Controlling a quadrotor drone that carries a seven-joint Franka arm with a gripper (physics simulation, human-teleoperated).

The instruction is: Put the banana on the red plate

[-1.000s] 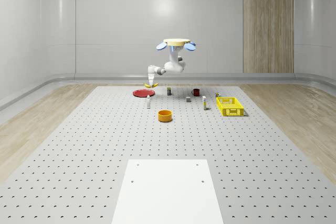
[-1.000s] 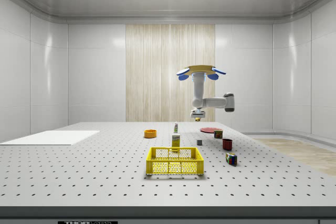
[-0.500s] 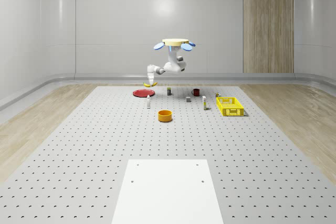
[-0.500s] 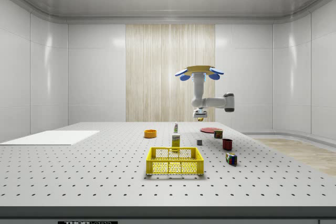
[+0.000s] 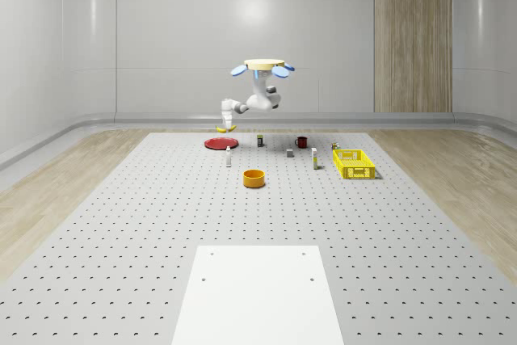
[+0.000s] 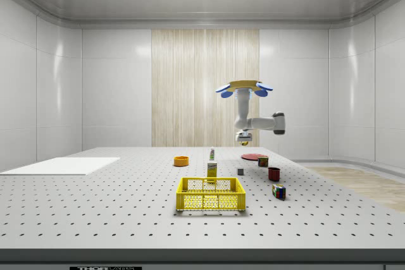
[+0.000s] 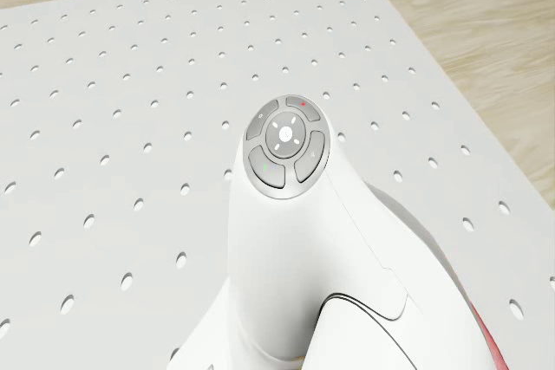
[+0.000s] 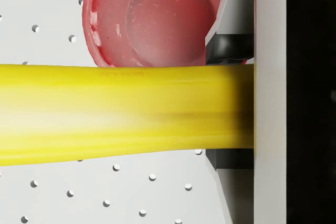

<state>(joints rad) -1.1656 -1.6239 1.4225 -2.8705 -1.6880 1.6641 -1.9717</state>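
**Inspector A:** Where was the drone [image 5: 265,65] at the time of inspection?

**Inspector B:** It hovered above the far end of the perforated bench [image 5: 161,224], near the red plate [image 5: 219,143]. Its arm reached toward the whole-scene view's left, with the pincer [image 5: 228,124] above the plate's near edge.

**Inspector A:** And the banana [image 8: 121,111]?

**Inspector B:** Clenched in the pincer, held aloft. In the wrist view it lay crosswise in the grip, with the plate on the bench below it.

**Inspector A:** Containers?

**Inspector B:** The plate carried nothing. The orange bowl [image 5: 254,178] and yellow basket [image 5: 354,164] stood well apart; I could not tell whether anything was inside them. A dark red mug [image 5: 301,142] stood behind.
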